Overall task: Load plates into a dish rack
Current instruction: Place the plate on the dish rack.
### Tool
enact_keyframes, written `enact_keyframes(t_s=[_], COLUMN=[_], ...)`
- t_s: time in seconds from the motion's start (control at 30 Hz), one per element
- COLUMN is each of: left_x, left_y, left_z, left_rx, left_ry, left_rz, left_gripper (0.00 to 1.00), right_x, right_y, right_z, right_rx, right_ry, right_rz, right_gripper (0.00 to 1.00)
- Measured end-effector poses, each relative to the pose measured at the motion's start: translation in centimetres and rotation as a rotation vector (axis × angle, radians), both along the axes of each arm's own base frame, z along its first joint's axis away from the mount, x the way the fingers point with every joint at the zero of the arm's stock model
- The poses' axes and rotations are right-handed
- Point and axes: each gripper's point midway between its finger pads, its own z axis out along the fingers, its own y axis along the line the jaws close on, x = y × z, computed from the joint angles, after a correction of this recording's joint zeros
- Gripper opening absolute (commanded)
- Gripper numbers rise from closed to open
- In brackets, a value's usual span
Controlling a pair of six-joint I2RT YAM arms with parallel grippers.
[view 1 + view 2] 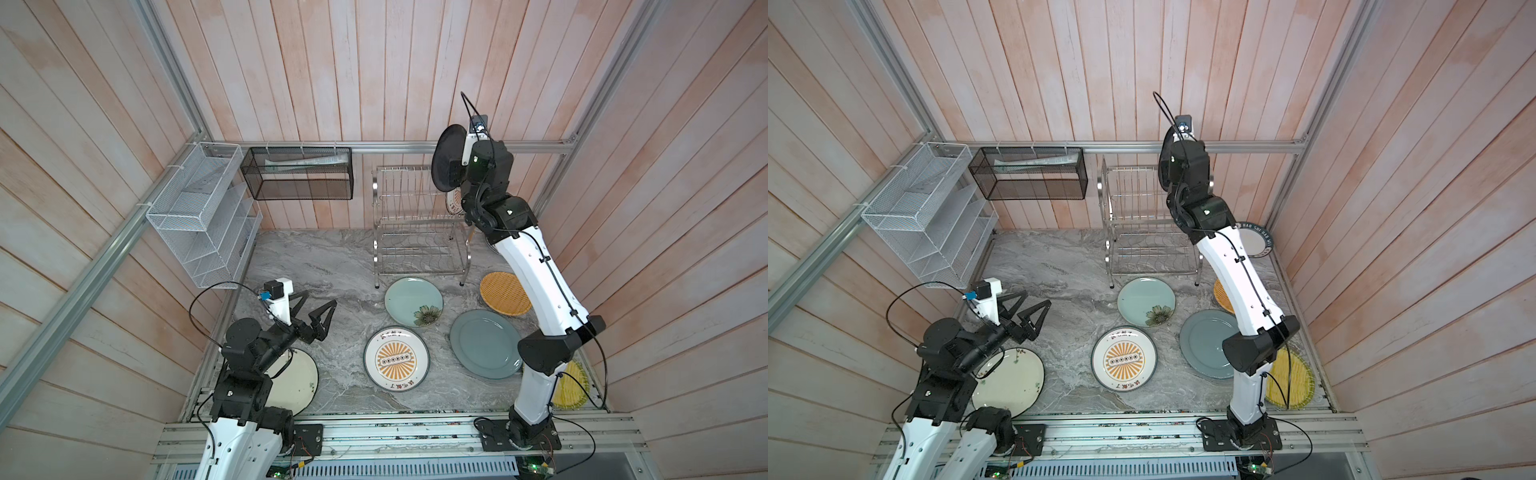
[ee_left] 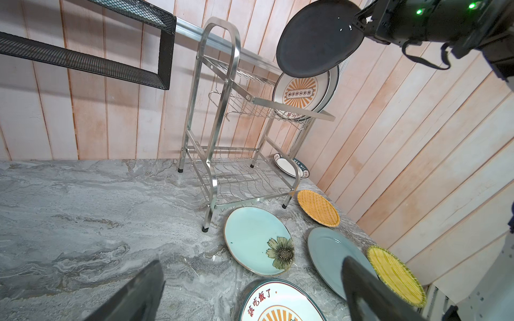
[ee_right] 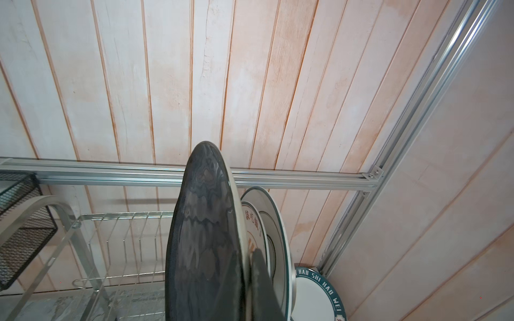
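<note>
The right end effector (image 2: 356,24) clamps the glossy black plate (image 2: 314,39) on edge above the dish rack (image 2: 292,108). The left end effector (image 1: 319,300) stands spread apart, well away from the rack.

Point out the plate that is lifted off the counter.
The glossy black plate: the right hand grips it on edge, above the top tier of the dish rack. All the others lie flat or stand slotted in the rack.

Black plate (image 1: 446,158) stands on edge in the right claw (image 2: 357,22), above the top tier of the rack (image 1: 415,216); a sunburst plate (image 2: 301,94) stands slotted beside the claw. More plates (image 1: 486,345) lie flat below it.
</note>
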Motion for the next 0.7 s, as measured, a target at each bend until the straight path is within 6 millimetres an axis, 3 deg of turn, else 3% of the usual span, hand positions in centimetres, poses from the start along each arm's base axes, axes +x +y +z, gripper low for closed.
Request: enact_keyframes(t_s=[0.27,0.7], left_x=[0.0,-0.1], left_y=[0.0,-0.3], left_z=[0.0,-0.1], left_rx=[0.0,-0.001], left_ry=[0.001,0.005], left_rz=[-0.001,-0.019], left_gripper=[1.0,1.0], right_x=[1.9,3.7], right_y=[0.1,-0.7], right_z=[-2.8,-5.3], right_rx=[-0.13,-0.208], right_ry=[0.063,0.107], right_rz=[-0.056,-0.107], right_gripper=[0.0,0.0])
